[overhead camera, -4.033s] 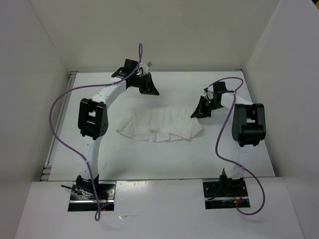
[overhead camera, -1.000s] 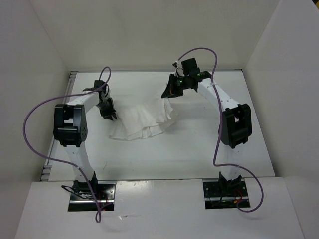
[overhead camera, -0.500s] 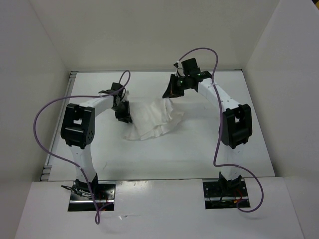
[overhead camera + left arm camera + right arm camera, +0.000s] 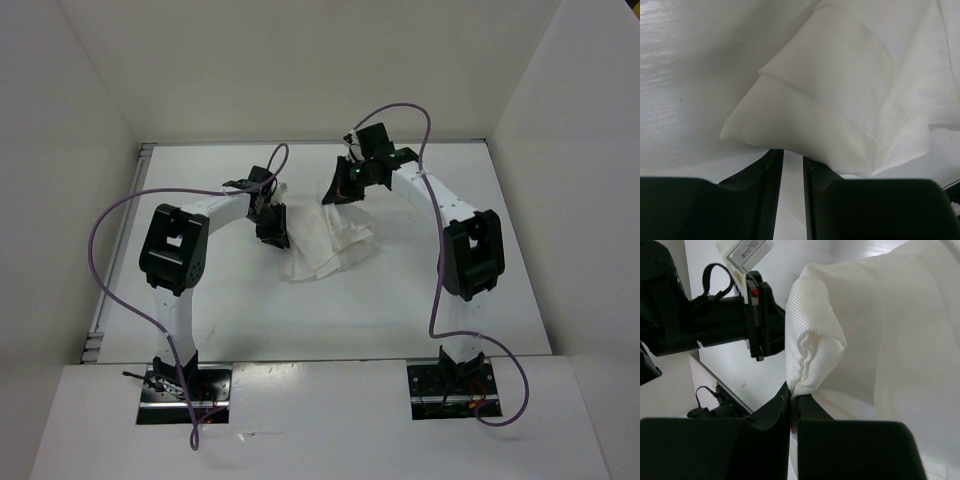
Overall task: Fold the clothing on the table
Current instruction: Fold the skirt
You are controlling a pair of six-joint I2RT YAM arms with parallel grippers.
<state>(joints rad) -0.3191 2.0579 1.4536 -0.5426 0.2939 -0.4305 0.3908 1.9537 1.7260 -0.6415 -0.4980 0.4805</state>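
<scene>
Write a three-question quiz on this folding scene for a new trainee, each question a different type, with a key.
1. True or false: the clothing lies spread flat on the table.
2. What is pinched in the right gripper? A: a purple cable. B: a fold of the clothing. C: nothing.
3. In the top view, which is closer to the back wall: the left gripper or the right gripper?

Key
1. False: it is bunched up between the two grippers.
2. B.
3. The right gripper.
</scene>
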